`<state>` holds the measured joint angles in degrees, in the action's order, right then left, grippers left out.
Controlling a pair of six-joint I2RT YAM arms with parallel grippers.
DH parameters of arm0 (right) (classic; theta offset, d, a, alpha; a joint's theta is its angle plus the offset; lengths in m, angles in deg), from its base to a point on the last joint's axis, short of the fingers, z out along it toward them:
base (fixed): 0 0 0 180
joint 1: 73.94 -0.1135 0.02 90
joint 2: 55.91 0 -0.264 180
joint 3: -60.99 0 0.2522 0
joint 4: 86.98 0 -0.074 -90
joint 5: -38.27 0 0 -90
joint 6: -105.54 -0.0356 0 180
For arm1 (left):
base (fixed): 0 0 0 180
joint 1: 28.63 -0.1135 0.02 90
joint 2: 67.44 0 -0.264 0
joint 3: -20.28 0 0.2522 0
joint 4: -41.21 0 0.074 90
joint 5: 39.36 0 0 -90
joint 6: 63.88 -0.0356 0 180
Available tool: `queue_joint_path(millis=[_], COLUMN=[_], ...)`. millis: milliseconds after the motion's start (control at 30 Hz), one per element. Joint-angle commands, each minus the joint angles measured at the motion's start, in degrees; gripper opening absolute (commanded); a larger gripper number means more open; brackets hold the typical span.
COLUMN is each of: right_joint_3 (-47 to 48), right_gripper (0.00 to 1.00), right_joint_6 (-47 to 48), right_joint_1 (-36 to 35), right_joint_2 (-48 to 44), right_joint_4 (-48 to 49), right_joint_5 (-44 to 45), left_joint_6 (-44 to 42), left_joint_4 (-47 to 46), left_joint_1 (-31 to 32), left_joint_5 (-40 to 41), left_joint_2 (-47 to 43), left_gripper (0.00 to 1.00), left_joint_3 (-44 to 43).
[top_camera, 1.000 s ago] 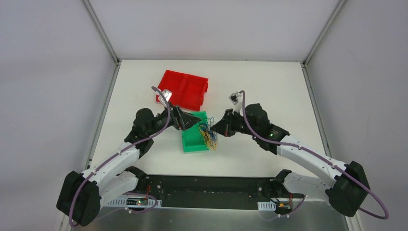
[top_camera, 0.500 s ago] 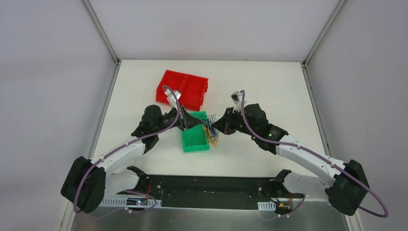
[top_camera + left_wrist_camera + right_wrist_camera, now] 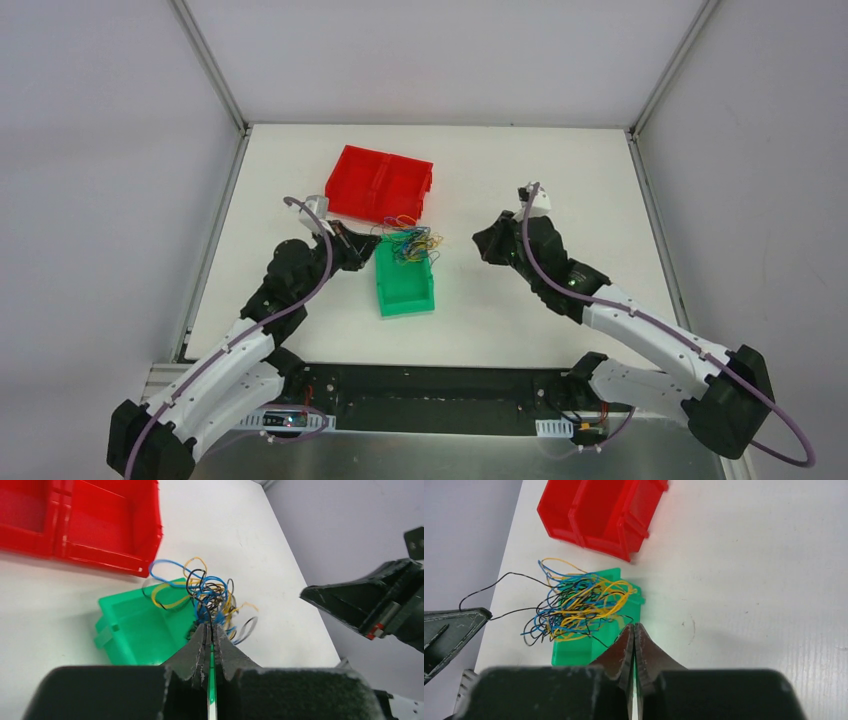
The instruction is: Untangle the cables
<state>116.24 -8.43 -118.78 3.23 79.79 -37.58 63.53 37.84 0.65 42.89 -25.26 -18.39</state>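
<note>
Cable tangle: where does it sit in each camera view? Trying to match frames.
Top external: cable tangle at centre, over the green bin's far end.
Left wrist: mid-frame, just beyond the left gripper.
Right wrist: left of centre, above the right gripper.
Shared landmark: red bin, just past the tangle in every view.

Looking at a white table (image 3: pixel 560 190), walled in grey on three sides. Carries a red two-compartment bin (image 3: pixel 380 182) left of centre toward the far side, skewed against the table edges. Also carries a smaller green bin (image 3: pixel 405 290) just nearer than the red one, open side up. Close together but not touching, strip of bare white between. Bolted along the near edge: black base plate (image 3: pixel 440 385).
</note>
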Motion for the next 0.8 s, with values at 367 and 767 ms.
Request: queue_joint_path(millis=[367, 767], right_joint_3=[3.43, 4.02], right_gripper=[0.65, 0.65], right_joint_6=[8.20, 12.17], right_joint_1=[-0.77, -5.51], right_joint_2=[8.26, 10.65], right_joint_4=[3.87, 6.82], right_joint_5=[-16.17, -15.91], left_joint_6=[-4.12, -3.54], left_joint_4=[-4.82, -11.41], left_joint_1=[0.34, 0.34], left_joint_5=[-15.25, -26.14], left_joint_2=[8.65, -0.78], left_gripper=[0.00, 0.00], left_joint_3=[-4.62, -4.83])
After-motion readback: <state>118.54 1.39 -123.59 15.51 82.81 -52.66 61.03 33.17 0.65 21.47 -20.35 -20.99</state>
